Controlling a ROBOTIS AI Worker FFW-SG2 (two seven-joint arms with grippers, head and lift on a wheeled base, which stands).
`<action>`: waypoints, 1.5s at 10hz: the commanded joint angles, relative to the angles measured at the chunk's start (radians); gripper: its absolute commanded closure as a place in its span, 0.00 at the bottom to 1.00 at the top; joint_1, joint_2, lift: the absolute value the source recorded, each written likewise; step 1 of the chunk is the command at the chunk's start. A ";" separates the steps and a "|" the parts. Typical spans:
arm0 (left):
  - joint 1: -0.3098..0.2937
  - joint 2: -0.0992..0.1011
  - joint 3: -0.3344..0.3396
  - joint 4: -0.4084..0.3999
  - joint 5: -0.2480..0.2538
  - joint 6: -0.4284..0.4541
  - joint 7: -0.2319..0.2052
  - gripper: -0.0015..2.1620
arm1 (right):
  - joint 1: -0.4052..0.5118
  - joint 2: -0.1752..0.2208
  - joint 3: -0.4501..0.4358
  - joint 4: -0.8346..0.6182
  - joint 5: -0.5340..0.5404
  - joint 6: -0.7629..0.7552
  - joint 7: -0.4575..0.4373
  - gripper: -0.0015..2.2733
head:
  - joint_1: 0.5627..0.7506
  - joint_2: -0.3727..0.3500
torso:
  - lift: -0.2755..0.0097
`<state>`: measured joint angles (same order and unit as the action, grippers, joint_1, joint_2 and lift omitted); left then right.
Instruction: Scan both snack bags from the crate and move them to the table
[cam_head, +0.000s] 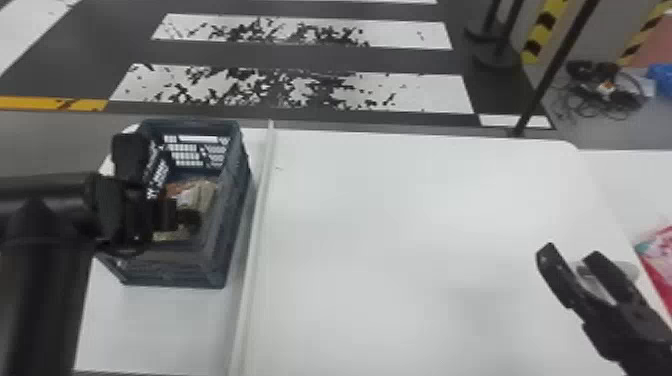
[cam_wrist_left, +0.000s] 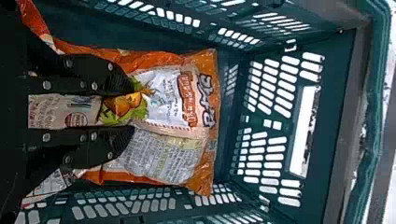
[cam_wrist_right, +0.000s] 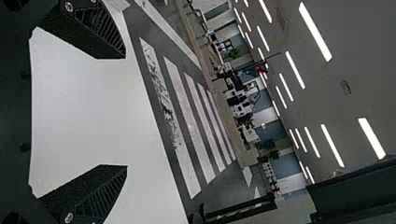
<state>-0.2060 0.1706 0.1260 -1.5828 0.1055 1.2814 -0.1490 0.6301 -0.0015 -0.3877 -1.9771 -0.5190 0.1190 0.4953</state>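
Observation:
My left gripper (cam_head: 186, 220) is down inside the dark crate (cam_head: 235, 200) at the table's left. In the left wrist view, the left gripper (cam_wrist_left: 131, 109) is shut on an orange and white snack bag (cam_wrist_left: 170, 100), whose film fills the narrow space between its black fingers. Part of another printed bag (cam_wrist_left: 51, 186) shows beside the lower finger, largely hidden. The bags (cam_head: 200, 195) lie low in the crate. Over the table's right side, my right gripper (cam_head: 570, 262) is held open with nothing in it; in the right wrist view, the right gripper (cam_wrist_right: 126, 112) has its fingers wide apart.
A raised pale strip (cam_head: 260, 215) runs along the white table (cam_head: 400, 200) just right of the crate. The crate's slotted walls (cam_wrist_left: 280, 126) rise around the left gripper. A red and white package (cam_head: 660, 260) sits at the right edge, beyond the right gripper.

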 joint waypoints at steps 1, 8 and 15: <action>0.037 -0.006 0.017 -0.062 0.008 -0.006 0.003 0.88 | 0.013 0.000 -0.006 -0.009 -0.018 0.000 0.003 0.04 | 0.70 0.49 | 0.66; 0.231 -0.017 0.012 -0.381 -0.004 -0.076 0.081 0.88 | 0.053 0.002 -0.091 -0.016 -0.114 -0.003 0.083 0.04 | 0.70 0.45 | 0.66; 0.404 -0.033 0.012 -0.643 -0.052 -0.202 0.121 0.98 | 0.071 0.002 -0.125 0.026 -0.187 -0.009 0.157 0.05 | 0.70 0.42 | 0.66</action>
<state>0.1863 0.1377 0.1377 -2.2157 0.0595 1.0948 -0.0264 0.6989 0.0000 -0.5108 -1.9550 -0.6968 0.1100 0.6512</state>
